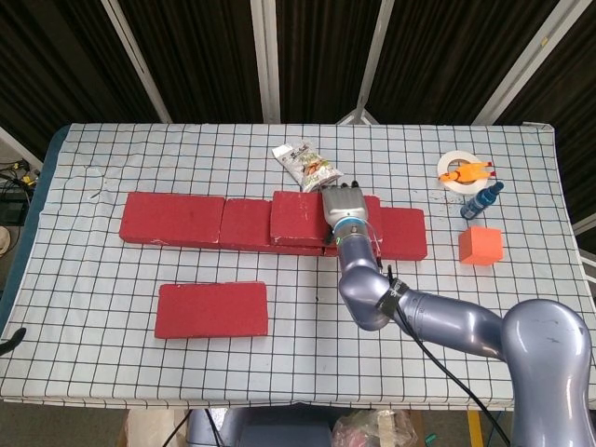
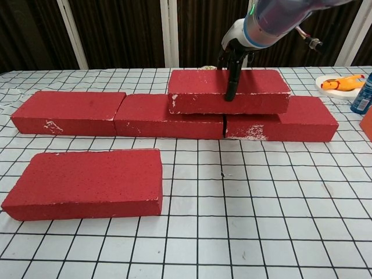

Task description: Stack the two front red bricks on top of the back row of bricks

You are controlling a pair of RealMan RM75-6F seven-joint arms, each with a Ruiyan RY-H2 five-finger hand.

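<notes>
The right hand [image 2: 235, 55] is gripping a red brick [image 2: 229, 91], its dark fingers [image 2: 231, 78] reaching down over the near face; the far-side grip is probably hidden. This brick is being lowered onto the back row of bricks [image 2: 75, 111], straddling the seam between the middle and right ones. A second front brick [image 2: 86, 182] is lying flat on the checked worktop [image 2: 261, 221], well apart.

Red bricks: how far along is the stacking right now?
One brick is being lowered onto the back row, over the seam between the middle and right bricks. The right hand grips it, thumb down its front face. The other front brick lies untouched on the table; the left hand is out of view.
</notes>
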